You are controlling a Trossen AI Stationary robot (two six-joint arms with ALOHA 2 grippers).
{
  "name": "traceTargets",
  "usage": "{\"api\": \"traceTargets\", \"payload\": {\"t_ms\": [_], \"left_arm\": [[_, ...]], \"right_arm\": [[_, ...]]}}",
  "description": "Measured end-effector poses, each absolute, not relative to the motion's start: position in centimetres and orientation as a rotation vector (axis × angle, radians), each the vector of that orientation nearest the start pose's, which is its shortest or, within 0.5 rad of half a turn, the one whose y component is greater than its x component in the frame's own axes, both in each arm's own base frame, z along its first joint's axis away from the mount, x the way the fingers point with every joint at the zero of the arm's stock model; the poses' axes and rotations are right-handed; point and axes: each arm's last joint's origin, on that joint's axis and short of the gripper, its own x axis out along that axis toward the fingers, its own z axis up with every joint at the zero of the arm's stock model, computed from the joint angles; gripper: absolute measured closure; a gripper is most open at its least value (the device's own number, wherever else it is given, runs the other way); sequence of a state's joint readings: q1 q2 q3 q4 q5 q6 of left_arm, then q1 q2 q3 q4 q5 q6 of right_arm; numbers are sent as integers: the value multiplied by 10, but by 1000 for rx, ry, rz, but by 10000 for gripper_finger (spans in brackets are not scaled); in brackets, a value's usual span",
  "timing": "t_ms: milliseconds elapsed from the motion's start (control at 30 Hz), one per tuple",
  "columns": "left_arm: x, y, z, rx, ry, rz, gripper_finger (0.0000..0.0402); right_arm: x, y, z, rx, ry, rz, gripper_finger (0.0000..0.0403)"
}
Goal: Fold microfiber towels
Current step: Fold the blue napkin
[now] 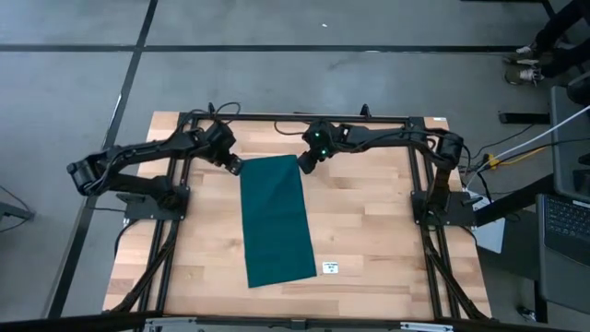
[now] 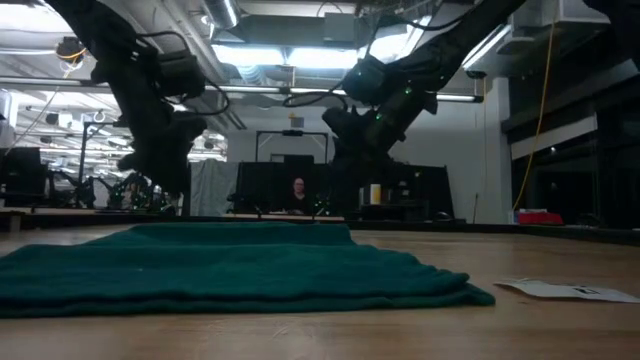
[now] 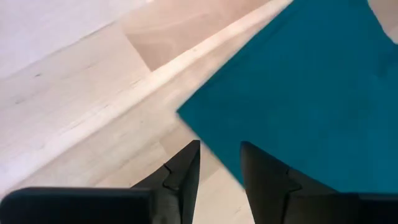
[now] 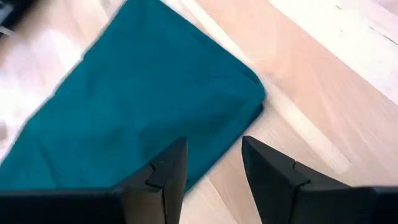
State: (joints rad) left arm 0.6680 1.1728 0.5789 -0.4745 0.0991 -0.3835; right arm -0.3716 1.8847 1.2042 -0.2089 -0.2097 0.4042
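The dark teal microfiber towel (image 1: 275, 219) lies flat on the wooden table, folded into a long rectangle running from far to near. It also shows in the low view (image 2: 230, 270). My left gripper (image 1: 232, 166) hovers open above the towel's far left corner (image 3: 186, 118). My right gripper (image 1: 305, 163) hovers open above the towel's far right corner (image 4: 255, 87). Neither touches the cloth. The white tag is in view.
A small white card (image 1: 330, 268) lies on the table next to the towel's near right corner; it also shows in the low view (image 2: 560, 289). Black frame rails (image 1: 304, 117) run along the table's far edge and sides. Bare wood lies right of the towel.
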Motion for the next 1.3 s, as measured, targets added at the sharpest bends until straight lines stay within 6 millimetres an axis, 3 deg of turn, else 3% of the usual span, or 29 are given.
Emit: {"api": "traceTargets", "payload": {"t_ms": [400, 700, 1033, 1300], "left_arm": [[165, 136, 152, -811, 964, 693, 272], [168, 144, 145, -828, 940, 743, 274], [164, 156, 144, -841, 893, 769, 274], [170, 156, 125, -909, 960, 744, 274]], "right_arm": [[367, -143, 166, 644, 811, -344, 220], [369, -148, 142, 707, 860, -355, 231], [368, -155, 143, 723, 822, -374, 221], [371, -157, 141, 727, 797, -369, 230]]}}
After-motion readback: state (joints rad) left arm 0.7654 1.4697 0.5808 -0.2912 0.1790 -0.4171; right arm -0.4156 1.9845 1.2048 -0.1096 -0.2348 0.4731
